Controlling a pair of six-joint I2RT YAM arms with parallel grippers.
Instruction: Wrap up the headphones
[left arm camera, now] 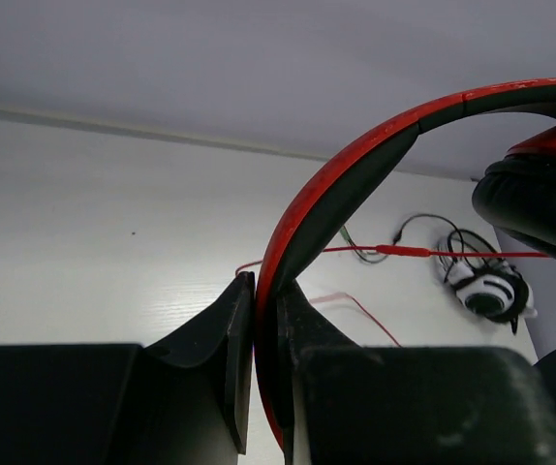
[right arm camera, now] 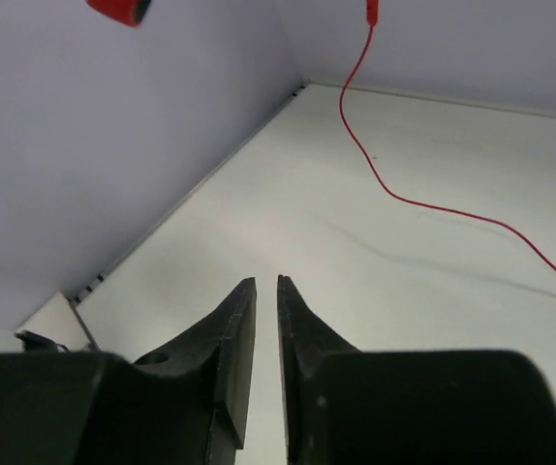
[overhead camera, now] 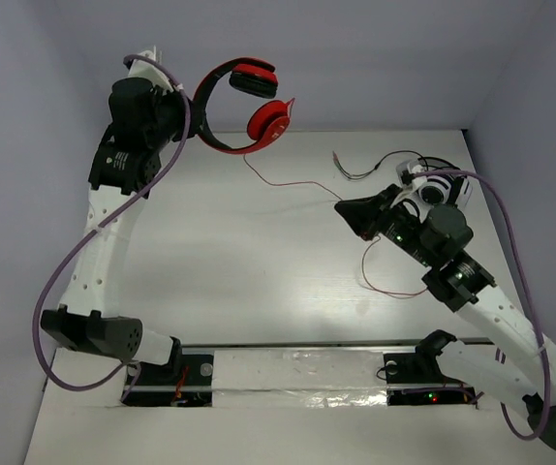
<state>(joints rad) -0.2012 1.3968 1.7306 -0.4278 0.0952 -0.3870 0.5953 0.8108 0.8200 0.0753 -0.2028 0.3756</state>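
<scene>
The red headphones (overhead camera: 249, 97) hang in the air above the table's far left corner. My left gripper (overhead camera: 197, 118) is shut on their red-and-black headband (left arm camera: 355, 165), which sits clamped between the jaws (left arm camera: 266, 291). One earcup (left arm camera: 540, 194) shows at the right of the left wrist view. The thin red cable (overhead camera: 288, 184) trails down from the headphones and across the table to my right gripper (overhead camera: 344, 207), then loops on beneath that arm. In the right wrist view the cable (right arm camera: 375, 174) passes to the right of the jaws (right arm camera: 266, 283), which stand almost together with nothing between them.
Smaller white and black headphones (overhead camera: 433, 186) with a dark cable lie at the far right, just behind my right arm; they also show in the left wrist view (left arm camera: 491, 291). Walls close the table (overhead camera: 259, 262) at the back and both sides.
</scene>
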